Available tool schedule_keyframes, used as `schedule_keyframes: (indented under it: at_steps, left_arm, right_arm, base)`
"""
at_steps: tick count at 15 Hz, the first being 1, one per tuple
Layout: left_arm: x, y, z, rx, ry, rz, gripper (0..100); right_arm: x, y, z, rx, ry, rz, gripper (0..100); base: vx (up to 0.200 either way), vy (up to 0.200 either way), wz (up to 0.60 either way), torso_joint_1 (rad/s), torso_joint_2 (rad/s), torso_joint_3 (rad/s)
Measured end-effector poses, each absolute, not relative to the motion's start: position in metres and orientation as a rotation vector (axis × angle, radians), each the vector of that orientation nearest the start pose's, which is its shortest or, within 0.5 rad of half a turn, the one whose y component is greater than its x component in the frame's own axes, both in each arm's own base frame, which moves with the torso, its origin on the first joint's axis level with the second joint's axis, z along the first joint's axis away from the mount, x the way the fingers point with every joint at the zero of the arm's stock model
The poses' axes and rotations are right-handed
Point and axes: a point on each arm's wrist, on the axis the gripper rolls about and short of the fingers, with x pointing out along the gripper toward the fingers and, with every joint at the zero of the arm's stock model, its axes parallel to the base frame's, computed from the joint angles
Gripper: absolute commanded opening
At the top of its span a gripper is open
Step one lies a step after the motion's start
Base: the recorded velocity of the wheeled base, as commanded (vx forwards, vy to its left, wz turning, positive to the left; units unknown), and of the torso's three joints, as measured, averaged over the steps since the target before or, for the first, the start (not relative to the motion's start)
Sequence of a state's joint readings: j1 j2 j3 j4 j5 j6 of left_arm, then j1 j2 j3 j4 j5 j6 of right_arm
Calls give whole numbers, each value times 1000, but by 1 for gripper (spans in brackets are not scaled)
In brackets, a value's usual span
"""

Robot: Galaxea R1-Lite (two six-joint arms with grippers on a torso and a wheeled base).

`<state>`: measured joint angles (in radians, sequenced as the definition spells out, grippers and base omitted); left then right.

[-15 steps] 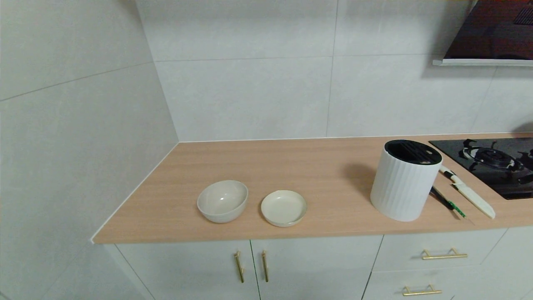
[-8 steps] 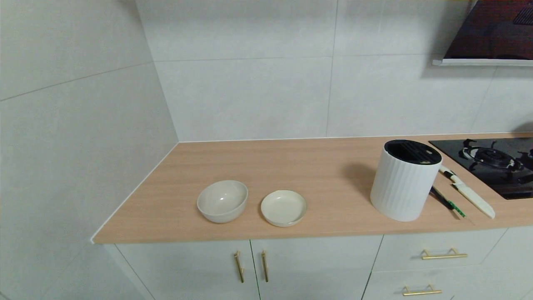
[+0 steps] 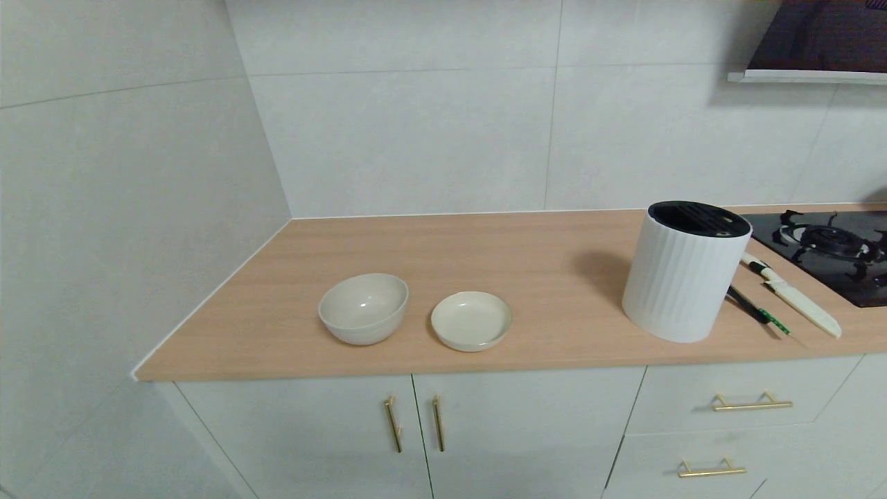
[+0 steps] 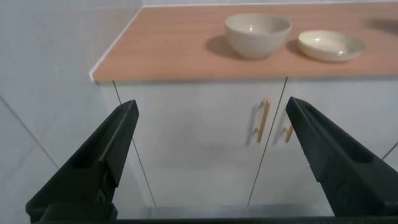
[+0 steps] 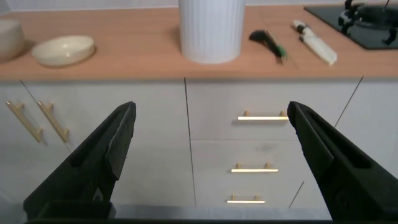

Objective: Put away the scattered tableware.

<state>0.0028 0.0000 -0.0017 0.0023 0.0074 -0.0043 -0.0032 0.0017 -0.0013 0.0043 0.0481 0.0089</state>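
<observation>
Bowl (image 3: 363, 307): is seen upright on the wooden counter (image 3: 554, 256), near its front edge and toward the corner wall on the left.
Dish (image 3: 470, 319): shallow and cream-coloured, it is set just to the right of the bowl and not touching it, also near the front edge.
Holder (image 3: 682, 274): a white ribbed tub with a black slotted top is stood farther right, well apart from the dish.
Knife (image 3: 793, 294): white, it is laid flat between the holder and the stove (image 3: 824, 246).
Utensil (image 3: 755, 313): thin, black-handled and marked with green, it is laid between the holder and the knife; its kind cannot be told.
Left gripper (image 4: 210, 109): is held below counter level, facing the cabinet doors (image 4: 205, 143) under the bowl, jaws spread wide with nothing between them.
Right gripper (image 5: 211, 109): is held below counter level, facing the drawers (image 5: 261, 118) under the holder, jaws likewise spread wide and gripping nothing.
</observation>
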Motion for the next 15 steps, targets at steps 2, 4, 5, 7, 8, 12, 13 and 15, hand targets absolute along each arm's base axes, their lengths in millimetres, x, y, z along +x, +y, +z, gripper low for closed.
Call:
schedule_keyframes:
  at_steps: [2, 4, 5, 7, 8, 12, 13, 15]
  left_arm:
    - [-23, 0, 76, -4, 0, 10, 100]
    - [-23, 0, 76, -4, -1, 10, 100]
    - [-23, 0, 76, -4, -1, 10, 100]
    - [-23, 0, 76, -4, 0, 10, 100]
    - [-23, 0, 76, -4, 1, 10, 100]
    - [-23, 0, 76, -4, 1, 10, 100]
    - [-23, 0, 76, -4, 1, 10, 100]
    - [-23, 0, 76, -4, 1, 10, 100]
  right_arm:
    - [-23, 1, 75, 9, 5, 45, 100]
    - [-23, 1, 75, 9, 5, 44, 100]
    - [-23, 1, 75, 9, 5, 45, 100]
    - [-23, 1, 75, 9, 5, 45, 100]
    - [-23, 1, 75, 9, 5, 45, 100]
    - [-23, 1, 75, 9, 5, 45, 100]
    - [-23, 1, 75, 9, 5, 44, 100]
    - [-23, 1, 75, 9, 5, 45, 100]
  base:
    - [0, 0, 0, -232, 537, 295]
    - [0, 0, 0, -232, 527, 295]
    - [0, 0, 0, -222, 520, 286]
    - [0, 0, 0, -212, 508, 298]
    - [0, 0, 0, -203, 491, 295]
    - [0, 0, 0, -191, 491, 296]
    - [0, 0, 0, -188, 476, 295]
    - [0, 0, 0, -168, 474, 310]
